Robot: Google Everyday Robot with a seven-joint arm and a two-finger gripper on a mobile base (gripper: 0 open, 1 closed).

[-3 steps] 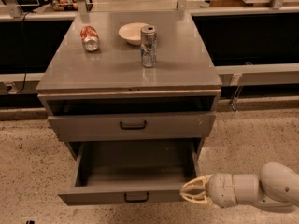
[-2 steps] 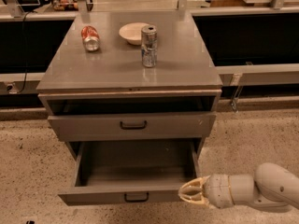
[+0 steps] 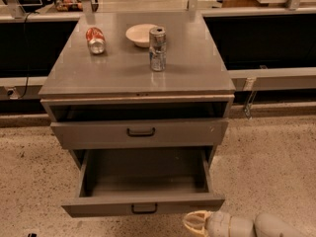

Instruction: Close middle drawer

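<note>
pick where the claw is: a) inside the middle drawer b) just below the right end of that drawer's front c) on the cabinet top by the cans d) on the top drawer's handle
b: the claw shows at the picture's bottom edge, under the right end of the pulled-out front of the middle drawer.

On the grey counter [image 3: 123, 75] we see a red can [image 3: 96, 40] lying on its side at the back left, with a white bowl [image 3: 140, 34] to its right. A silver can [image 3: 157, 49], possibly dented, stands upright just beside the bowl. Speckled floor [image 3: 269, 157] lies around. The hand [image 3: 196, 223] sits low, right of centre.
</note>
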